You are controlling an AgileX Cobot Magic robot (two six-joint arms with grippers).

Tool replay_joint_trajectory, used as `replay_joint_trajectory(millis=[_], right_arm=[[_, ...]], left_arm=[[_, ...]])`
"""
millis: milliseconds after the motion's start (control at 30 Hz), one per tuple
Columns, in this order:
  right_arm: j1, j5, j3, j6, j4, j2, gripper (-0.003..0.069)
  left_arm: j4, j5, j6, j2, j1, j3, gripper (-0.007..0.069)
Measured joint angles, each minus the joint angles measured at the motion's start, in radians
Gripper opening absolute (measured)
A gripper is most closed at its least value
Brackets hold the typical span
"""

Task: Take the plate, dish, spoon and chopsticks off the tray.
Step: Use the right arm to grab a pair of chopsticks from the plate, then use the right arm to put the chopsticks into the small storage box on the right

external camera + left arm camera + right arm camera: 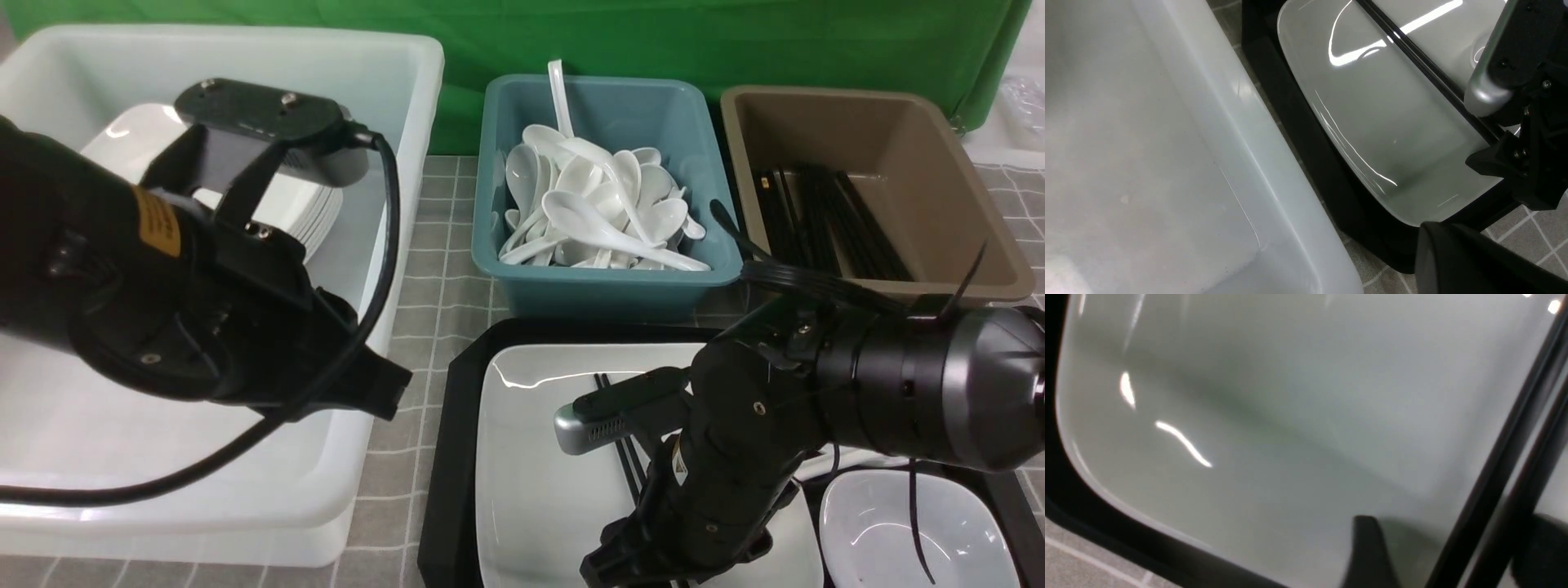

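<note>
Green cloth hangs behind a desk [441, 245] covered in grey cloth with a white grid. The tray [453, 490] is black with a low rim and a cut-off corner. It lies under the right claw [1455, 517].

The plate [547, 457] sits on the tray directly below that claw. It is large, glossy, white and square, with rounded corners and a shallow raised rim, and streaks of light reflect off it. The chopsticks [606, 384] are 2 thin black sticks lying side by side across the plate. In the right wrist view they run between the right claw's fingers [1367, 547], which stand apart on either side of them. That claw is released and grips nothing.

A small white dish [906, 523] with rounded corners rests on the tray to the right of the right claw.

The left claw [390, 390] is clenched and empty. It hangs over the near corner of a big white bin [245, 49], to the left of the right claw. Stacked white plates [314, 208] lie deeper in this bin.

Beyond the right claw, a teal bin [604, 106] holds a heap of white soup spoons [596, 204]. A brown bin [857, 122] beside it holds black sticks [833, 220].

An orange label [157, 220] on the left arm carries print too small to read.
</note>
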Motion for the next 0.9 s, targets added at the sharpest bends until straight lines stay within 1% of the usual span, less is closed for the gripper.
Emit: replay_joint_trajectory(millis=[67,100,133,167,233,433,667,767,800,833,900], right_arm=[[0.000,0.000,0.000,0.000,0.000,0.000,0.0328],[0.000,0.001,0.000,0.000,0.000,0.000,0.0238],[0.000,0.002,0.000,-0.002,0.001,0.000,0.0178],[0.000,0.002,0.000,-0.002,0.004,0.000,0.0146],[0.000,0.002,0.000,-0.002,0.008,0.000,0.0158],[0.000,0.023,-0.008,-0.027,0.021,-0.005,0.0159],[-0.009,0.166,-0.102,-0.052,0.021,-0.182,0.0159],[-0.044,0.182,-0.149,-0.053,-0.005,-0.298,0.0159],[-0.073,0.172,-0.173,-0.053,-0.027,-0.342,0.0159],[-0.079,0.172,-0.176,-0.053,-0.030,-0.348,0.0159],[-0.175,0.122,-0.221,-0.056,-0.063,-0.402,0.0159]], left_arm=[[0.000,0.000,-0.001,0.000,0.000,0.000,0.0003],[0.000,-0.001,0.000,0.000,0.000,0.000,0.0003],[0.000,-0.004,0.004,0.000,0.000,0.000,0.0003],[0.000,-0.006,0.004,0.000,0.000,0.000,0.0003],[0.000,-0.011,0.006,0.000,0.000,0.000,0.0003],[0.000,-0.026,0.007,0.000,0.000,0.000,0.0003],[0.001,-0.038,0.007,0.001,0.000,0.000,0.0003],[0.001,-0.071,0.007,0.001,0.000,0.000,0.0003],[0.001,-0.090,0.007,0.001,0.000,0.000,0.0003],[0.001,-0.096,0.007,0.001,0.000,0.000,0.0003],[0.001,-0.136,0.018,0.001,0.000,0.000,0.0003]])
